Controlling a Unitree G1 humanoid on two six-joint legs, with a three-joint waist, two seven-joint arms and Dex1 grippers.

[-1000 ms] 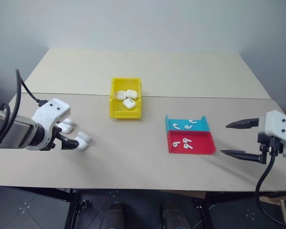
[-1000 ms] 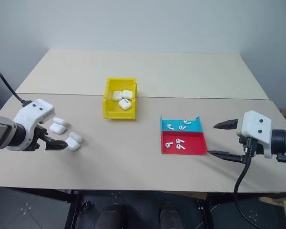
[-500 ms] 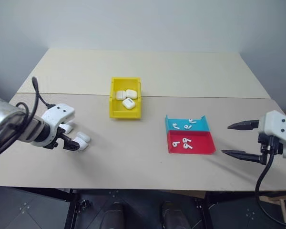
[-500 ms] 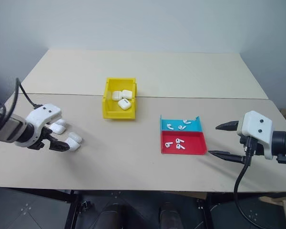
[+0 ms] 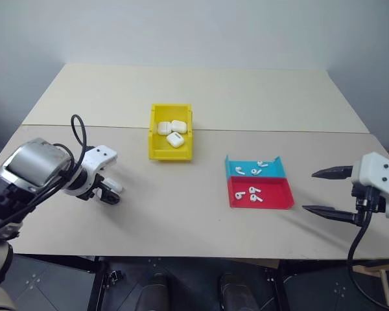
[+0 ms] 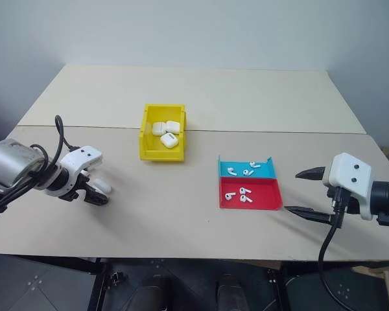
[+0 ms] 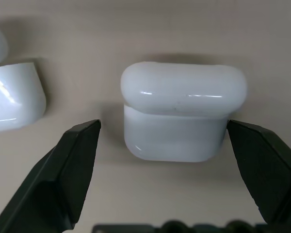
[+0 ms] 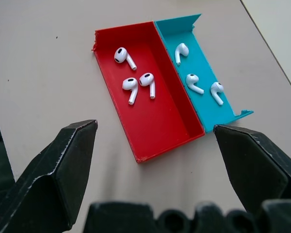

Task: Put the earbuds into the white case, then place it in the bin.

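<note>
White case [image 7: 183, 116] lay lid-closed on the table [image 5: 181, 214] at the near left, framed between the two fingers of the left gripper [image 5: 106, 193], which stood apart on either side without pressing it. A second case [image 7: 12, 99] lay just beside it. Three more cases [image 5: 171, 131] sat in the yellow bin [image 5: 170, 153], farther back toward the middle.

Earbuds [image 8: 134, 82] lay in the red-and-blue tray [image 5: 259, 194], right of centre: three in the red half, three [image 8: 196, 80] in the blue. Right gripper [image 5: 324, 191] hung near the tray's right side, jaws wide apart, empty.

Judged step: grasp of the case, first stage; no earbud loaded into it yet. Next move probably calls for closing the left fingers squarely on the case's sides, then lifting it clear of its neighbour. The glossy rounded shell could slip if pinched off-centre.
</note>
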